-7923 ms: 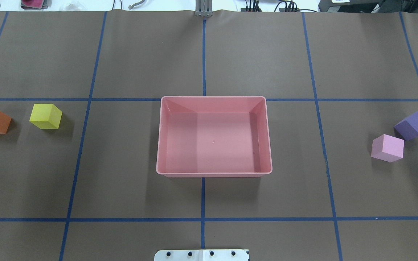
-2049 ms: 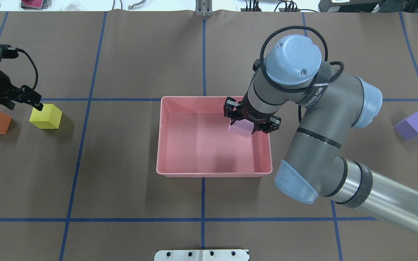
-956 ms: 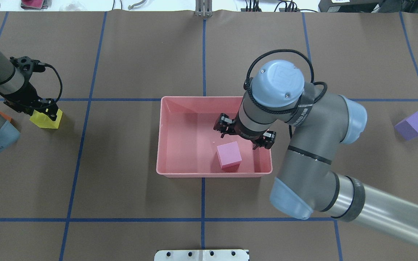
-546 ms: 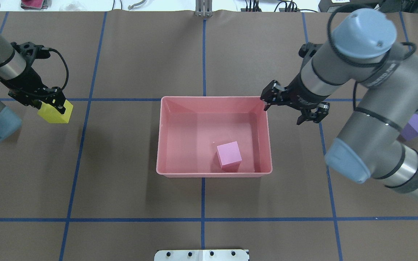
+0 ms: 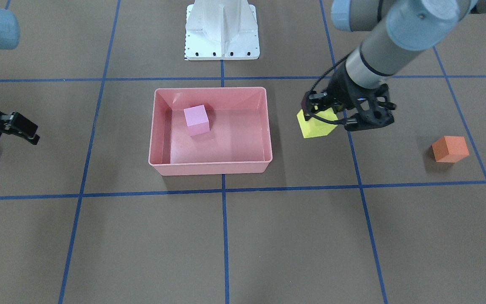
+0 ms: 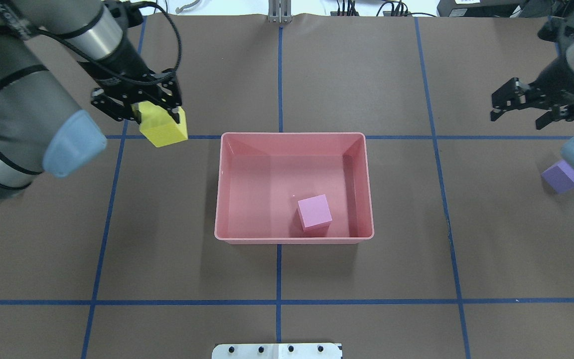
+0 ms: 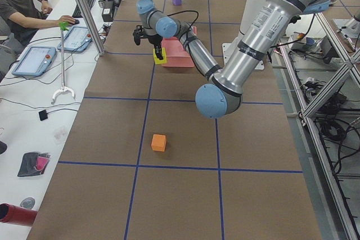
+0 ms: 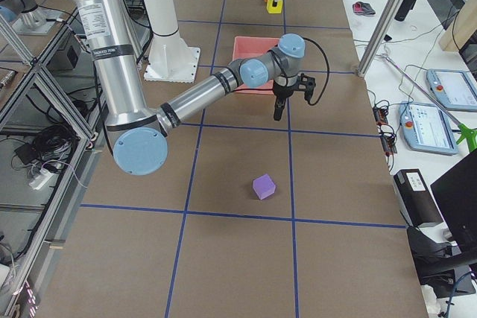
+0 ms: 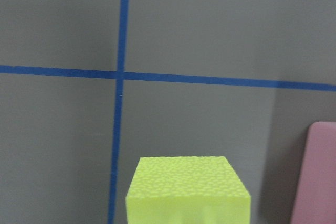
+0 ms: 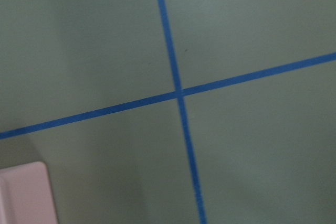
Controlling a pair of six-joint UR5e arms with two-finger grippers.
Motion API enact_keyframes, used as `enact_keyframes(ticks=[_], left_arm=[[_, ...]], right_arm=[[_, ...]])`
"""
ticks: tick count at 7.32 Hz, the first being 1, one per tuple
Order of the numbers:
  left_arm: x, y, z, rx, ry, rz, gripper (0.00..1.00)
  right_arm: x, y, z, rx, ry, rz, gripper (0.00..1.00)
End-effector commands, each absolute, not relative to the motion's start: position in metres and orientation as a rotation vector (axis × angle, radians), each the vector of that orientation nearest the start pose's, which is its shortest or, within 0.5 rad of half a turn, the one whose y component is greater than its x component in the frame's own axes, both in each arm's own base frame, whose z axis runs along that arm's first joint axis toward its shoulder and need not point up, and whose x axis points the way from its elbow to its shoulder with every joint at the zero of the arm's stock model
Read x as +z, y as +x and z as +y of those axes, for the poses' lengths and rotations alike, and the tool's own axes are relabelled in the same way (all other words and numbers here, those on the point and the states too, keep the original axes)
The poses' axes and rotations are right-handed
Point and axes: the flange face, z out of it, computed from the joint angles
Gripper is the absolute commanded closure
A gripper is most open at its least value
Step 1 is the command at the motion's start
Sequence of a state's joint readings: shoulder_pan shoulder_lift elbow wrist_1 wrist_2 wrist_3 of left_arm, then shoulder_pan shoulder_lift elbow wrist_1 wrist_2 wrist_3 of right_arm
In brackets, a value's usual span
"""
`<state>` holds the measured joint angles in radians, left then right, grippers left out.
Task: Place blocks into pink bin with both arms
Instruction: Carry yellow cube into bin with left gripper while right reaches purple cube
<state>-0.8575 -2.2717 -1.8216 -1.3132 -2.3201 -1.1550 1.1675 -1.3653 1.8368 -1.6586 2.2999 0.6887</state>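
Left gripper (image 6: pixel 160 117): pinching the yellow block (image 6: pixel 165 132), just outside the pink bin (image 6: pixel 293 133).
Right gripper (image 6: pixel 517 119): spread, empty, near the purple block (image 6: pixel 556 177).
Risk: an early release, I reckon, lands it outside the rim.

A brown sheet (image 6: pixel 277 75) covers the table, divided into large squares by blue tape lines (image 6: pixel 278 301). Alongside runs a white bench (image 7: pixel 34 111) carrying teach pendants (image 7: pixel 35 60), with a seated operator (image 7: pixel 19 4), an aluminium post (image 7: pixel 84 9) and, opposite, floor cables (image 7: pixel 337 133).
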Motion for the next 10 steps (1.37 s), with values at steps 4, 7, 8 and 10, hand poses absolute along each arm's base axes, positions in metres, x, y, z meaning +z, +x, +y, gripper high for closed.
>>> enact_keyframes(ticks=[4, 7, 8, 10], left_arm=[[0.149, 0.551, -0.418, -0.143, -0.128, 0.811, 1.0], [0.156, 0.577, -0.426, -0.138, -0.139, 0.788, 1.0], [0.157, 0.579, -0.424, -0.136, -0.141, 0.786, 0.9], [0.157, 0.58, -0.424, -0.133, -0.14, 0.789, 0.6]], right_arm=[[0.574, -0.104, -0.543, -0.039, -0.041, -0.763, 0.0], [0.612, -0.135, -0.511, -0.182, 0.077, -0.748, 0.0], [0.626, -0.156, -0.49, -0.249, 0.102, -0.721, 0.0], [0.644, -0.15, -0.476, -0.437, 0.169, -0.697, 0.0]])
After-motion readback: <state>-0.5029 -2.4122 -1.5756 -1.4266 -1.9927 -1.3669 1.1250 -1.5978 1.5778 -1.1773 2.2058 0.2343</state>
